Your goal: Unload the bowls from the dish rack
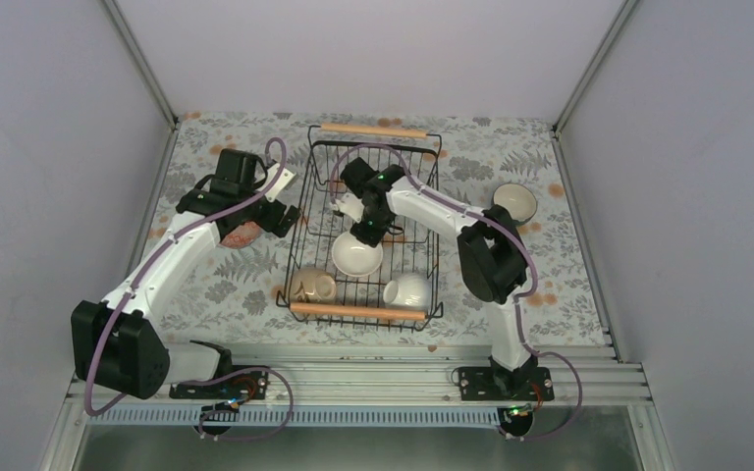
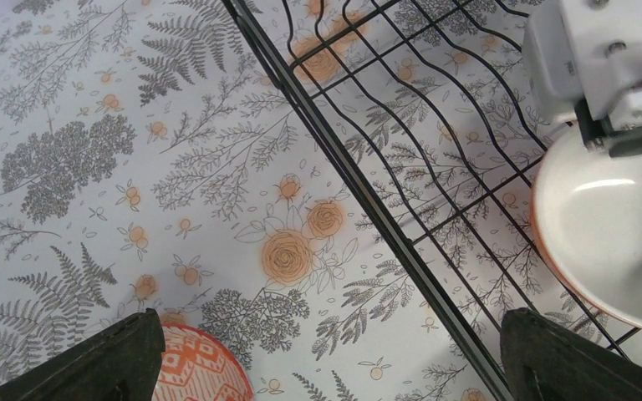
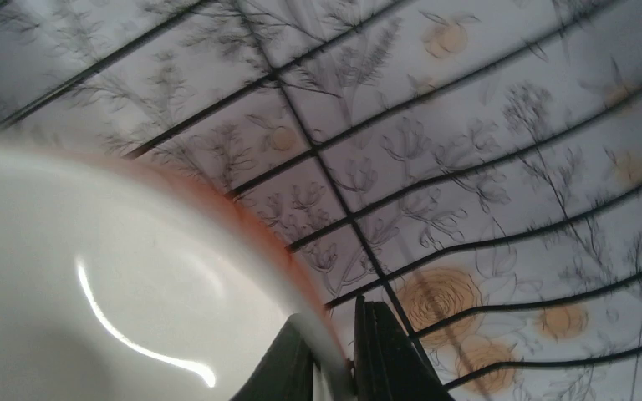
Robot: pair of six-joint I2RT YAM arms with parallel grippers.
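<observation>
Right jaws tight on orange bowl (image 3: 100, 284)

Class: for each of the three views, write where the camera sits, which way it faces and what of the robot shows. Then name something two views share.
Top: above and behind the robot, facing down on the rack; left arm and right arm show whole.
Left wrist: above the cloth beside the rack, facing down; left gripper open, fingers at the bottom corners.
Right wrist: low inside the rack, facing the orange bowl's rim; right gripper pinches it.
Shared: all three show that bowl.
</observation>
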